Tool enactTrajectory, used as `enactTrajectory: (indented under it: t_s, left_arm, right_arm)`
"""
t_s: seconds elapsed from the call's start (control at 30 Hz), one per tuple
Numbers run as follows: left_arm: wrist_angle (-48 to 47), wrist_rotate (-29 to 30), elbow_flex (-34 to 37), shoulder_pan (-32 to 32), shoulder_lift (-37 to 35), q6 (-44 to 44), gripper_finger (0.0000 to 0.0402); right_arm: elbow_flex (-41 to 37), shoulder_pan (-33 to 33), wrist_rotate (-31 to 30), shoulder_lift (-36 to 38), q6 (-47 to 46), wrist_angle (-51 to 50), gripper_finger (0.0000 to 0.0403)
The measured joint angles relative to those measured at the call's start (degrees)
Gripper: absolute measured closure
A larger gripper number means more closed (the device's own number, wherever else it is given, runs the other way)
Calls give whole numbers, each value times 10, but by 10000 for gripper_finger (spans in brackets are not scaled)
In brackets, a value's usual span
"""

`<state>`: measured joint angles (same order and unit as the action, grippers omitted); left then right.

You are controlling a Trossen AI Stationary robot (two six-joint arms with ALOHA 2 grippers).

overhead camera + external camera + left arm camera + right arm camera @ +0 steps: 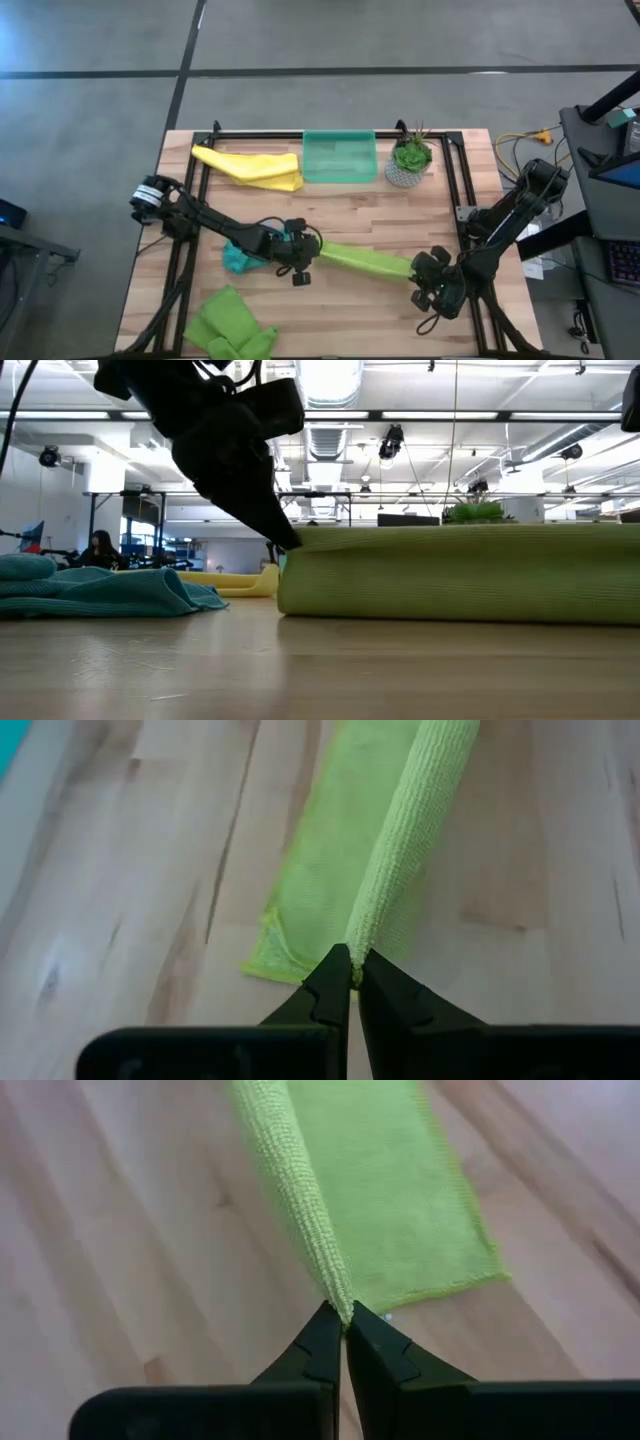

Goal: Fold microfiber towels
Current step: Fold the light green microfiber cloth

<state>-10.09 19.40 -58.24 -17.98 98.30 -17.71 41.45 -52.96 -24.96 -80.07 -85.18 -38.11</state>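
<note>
My left pincer [300,252] is pinched tight on one end of a lime green towel [365,260]. My right pincer [432,280] pinches the other end. The towel stretches between them in the middle of the table [380,210], with one layer lying flat and the pinched edge lifted. To fold it well, I think both pincers should move together, keep the cloth tight, and lay the top edge right over the bottom edge.

Green tray [340,157] beside potted plant [409,159], table [360,310] rear.
</note>
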Motion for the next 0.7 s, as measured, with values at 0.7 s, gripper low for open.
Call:
enactTrajectory:
  t_s: [0.7]
  left_arm:
    - [4,6,5,36,0,0,392]
  right_arm:
    - [-4,49,-4,0,2,-37,385]
